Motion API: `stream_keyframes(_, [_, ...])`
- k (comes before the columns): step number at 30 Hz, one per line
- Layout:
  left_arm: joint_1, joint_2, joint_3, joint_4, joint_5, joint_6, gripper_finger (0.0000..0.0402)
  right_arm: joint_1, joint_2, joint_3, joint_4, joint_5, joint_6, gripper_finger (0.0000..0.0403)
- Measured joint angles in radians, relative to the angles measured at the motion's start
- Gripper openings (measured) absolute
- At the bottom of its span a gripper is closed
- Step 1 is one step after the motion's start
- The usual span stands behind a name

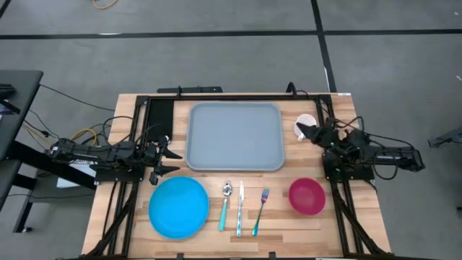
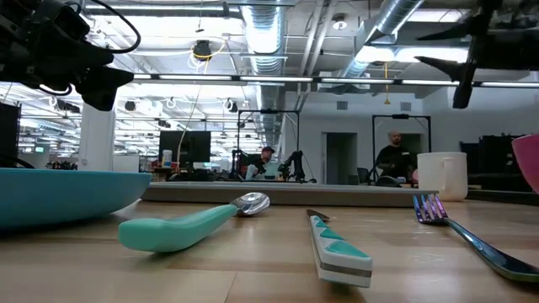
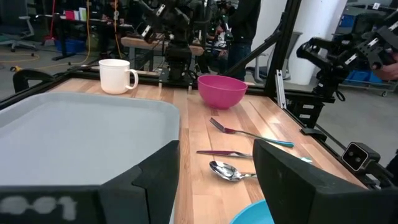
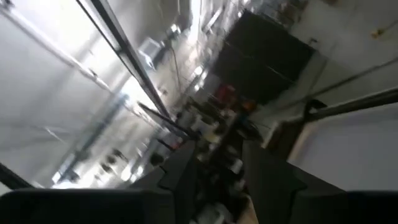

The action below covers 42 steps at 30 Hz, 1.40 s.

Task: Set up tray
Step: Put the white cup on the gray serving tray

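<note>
**Tray bare at the table's back, both arms off it**

The wooden table (image 1: 361, 217) carries the grey-blue tray (image 1: 234, 136) at its back centre, lying flat with nothing on it. In front of it sit the blue plate (image 1: 178, 207) and pink bowl (image 1: 307, 196), with spoon (image 1: 224, 206), knife (image 1: 240, 209) and fork (image 1: 260, 211) between them. A white mug (image 3: 117, 75) stands beside the tray's right edge. The left gripper (image 1: 167, 161) hovers just left of the tray, fingers spread — holding nothing. The right gripper (image 1: 303, 131) hangs over the mug, its fingers partly open.

Matt plastic tray (image 1: 234, 136), wooden table (image 1: 346, 231)
</note>
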Motion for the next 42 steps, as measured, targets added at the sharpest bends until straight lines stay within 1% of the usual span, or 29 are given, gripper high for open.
stream_keyframes(3, [0.0,0.0,0.0,0.0,0.0,-0.007,0.0192,0.0,0.113,0.098,-0.09,-0.007,-0.062,0.0119])
stream_keyframes(7, [0.0,0.0,0.0,0.0,0.0,0.0,0.0192,-0.015,0.283,0.295,-0.237,0.037,-0.155,0.0116])
stream_keyframes(10, [0.0,0.0,0.0,0.0,0.0,-0.007,0.0192,-0.041,0.419,0.477,-0.465,0.074,-0.202,0.0116])
stream_keyframes(13, [0.0,0.0,0.0,0.0,0.0,0.0,0.0192,-0.076,0.573,0.657,-0.748,0.142,-0.212,0.0116])
stream_keyframes(16, [0.0,0.0,0.0,0.0,0.0,-0.005,0.0192,-0.117,0.728,0.799,-1.015,0.207,-0.152,0.0116])
stream_keyframes(18, [0.0,0.0,0.0,0.0,0.0,-0.006,0.0192,-0.145,0.82,0.868,-1.132,0.218,-0.104,0.0116])
stream_keyframes(20, [0.0,0.0,0.0,0.0,0.0,-0.001,0.0192,-0.171,0.898,0.915,-1.202,0.203,-0.07,0.0116])
stream_keyframes(22, [0.0,0.0,0.0,0.0,0.0,-0.002,0.0192,-0.193,0.967,0.948,-1.216,0.152,-0.07,0.0116])
stream_keyframes(26, [0.0,0.0,0.0,0.0,0.0,-0.003,0.0192,-0.212,1.083,0.991,-1.15,-0.008,-0.083,0.0117])
stream_keyframes(28, [0.0,0.0,0.0,0.0,0.0,0.0,0.0192,-0.219,1.135,1.004,-1.109,-0.045,-0.1,0.0117])
stream_keyframes(33, [0.0,0.0,0.0,0.0,0.0,-0.003,0.0192,-0.231,1.229,1.011,-1.117,-0.117,0.036,0.0117])
stream_keyframes(35, [0.0,0.0,0.0,0.0,0.0,0.0,0.0192,-0.221,1.242,1.011,-1.126,-0.113,0.045,0.0117])
stream_keyframes(37, [0.0,0.0,0.0,0.0,0.0,-0.006,0.0192,-0.2,1.245,1.012,-1.137,-0.091,0.085,0.0117])
stream_keyframes(40, [0.0,0.0,0.0,0.001,-0.001,-0.001,0.0192,-0.159,1.234,1.012,-1.158,-0.027,0.166,0.0117])
stream_keyframes(42, [0.0,0.0,0.0,0.004,-0.009,0.006,0.0192,-0.135,1.22,1.012,-1.204,0.025,0.226,0.0117])
